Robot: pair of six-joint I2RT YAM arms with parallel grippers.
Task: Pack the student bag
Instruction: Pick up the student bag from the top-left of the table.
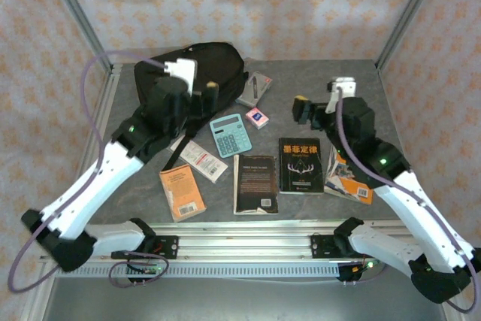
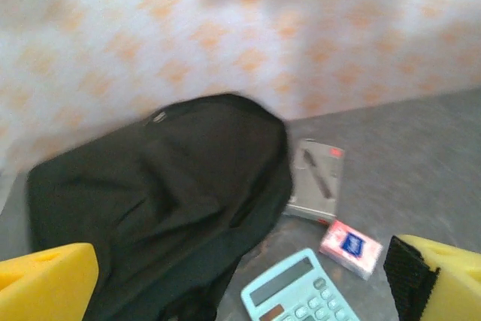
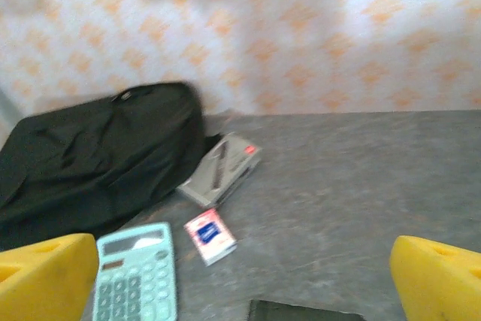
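My left fingers (image 2: 45, 283) are spread wide with nothing between them: blocky yellow tips in the bottom corners of the left wrist view, the one at lower right faced with a rough black strip. Just beyond them, across the left and centre of that frame, lies the large black soft fabric backpack (image 2: 165, 193), rounded at the top, its cloth slack and creased.

My right fingers (image 3: 440, 280) are spread too and carry nothing, yellow wedges at the bottom corners of the right wrist view. From there the backpack sits well apart, at the middle left.

From the top camera the backpack is at the upper centre-left of the mottled grey worktop (image 1: 301, 73), with my left fingers over its lower right edge. A pale teal plastic calculator (image 2: 297, 291) with rows of keys lies just below and right of it. Near that are a flat grey rectangular case (image 2: 316, 182) and a small pink-and-white packet (image 2: 351, 247).
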